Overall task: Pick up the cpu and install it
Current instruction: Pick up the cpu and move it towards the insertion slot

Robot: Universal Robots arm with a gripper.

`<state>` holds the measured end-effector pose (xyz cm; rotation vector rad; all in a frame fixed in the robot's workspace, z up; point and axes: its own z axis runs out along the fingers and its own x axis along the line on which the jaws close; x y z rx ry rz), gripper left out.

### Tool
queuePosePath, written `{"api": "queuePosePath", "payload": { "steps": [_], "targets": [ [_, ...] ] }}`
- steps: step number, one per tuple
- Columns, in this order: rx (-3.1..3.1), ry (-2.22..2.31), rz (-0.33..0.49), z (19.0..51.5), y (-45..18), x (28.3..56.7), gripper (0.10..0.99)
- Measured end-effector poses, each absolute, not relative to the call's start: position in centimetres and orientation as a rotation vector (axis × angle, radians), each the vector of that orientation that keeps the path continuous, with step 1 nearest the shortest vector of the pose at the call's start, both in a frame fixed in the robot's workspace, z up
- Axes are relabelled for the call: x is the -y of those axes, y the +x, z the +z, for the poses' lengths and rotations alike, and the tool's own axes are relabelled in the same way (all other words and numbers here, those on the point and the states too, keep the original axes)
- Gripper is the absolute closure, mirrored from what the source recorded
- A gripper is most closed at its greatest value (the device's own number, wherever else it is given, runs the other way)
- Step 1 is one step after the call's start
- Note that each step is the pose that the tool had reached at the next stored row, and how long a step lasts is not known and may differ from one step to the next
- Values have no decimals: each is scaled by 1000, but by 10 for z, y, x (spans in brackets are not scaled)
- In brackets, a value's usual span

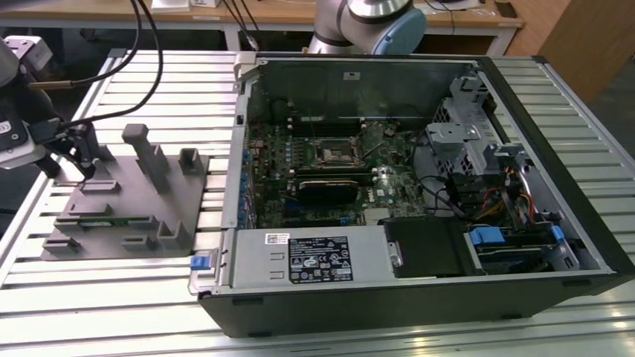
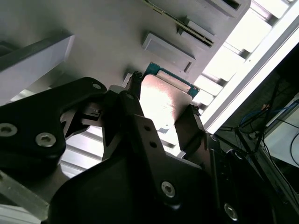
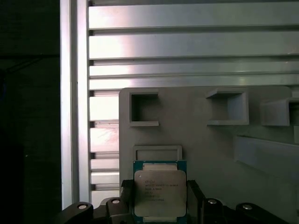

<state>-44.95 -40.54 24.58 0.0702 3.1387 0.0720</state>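
Gripper [image 1: 88,169] at the grey tray [image 1: 124,223], on the exterior view's left of the slatted desk [image 1: 149,89]. Fingers [image 3: 194,198] clenched on opposite edges of the cpu [image 3: 160,191], silvery top showing in both wrist views [image 2: 163,100]. The cpu is clear of the tray. Open computer case [image 1: 328,309] well apart.

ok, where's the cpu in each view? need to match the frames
First wrist view: the cpu is clamped in the pincer, printed silvery top facing the camera.
Second wrist view: the cpu shows as a bright metal face with a green edge, mid-frame in the pincer.
Exterior view: look at the pincer at the exterior view's left; the chip is too small to make out there.
Shared landmark: the grey tray.
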Motion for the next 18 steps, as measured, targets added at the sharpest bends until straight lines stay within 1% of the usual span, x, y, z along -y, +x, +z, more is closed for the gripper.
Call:
{"api": "queuePosePath", "payload": {
  "steps": [18],
  "targets": [
    [-3139, 70, 72, 253, -450, 405, 545]
  ]
}}
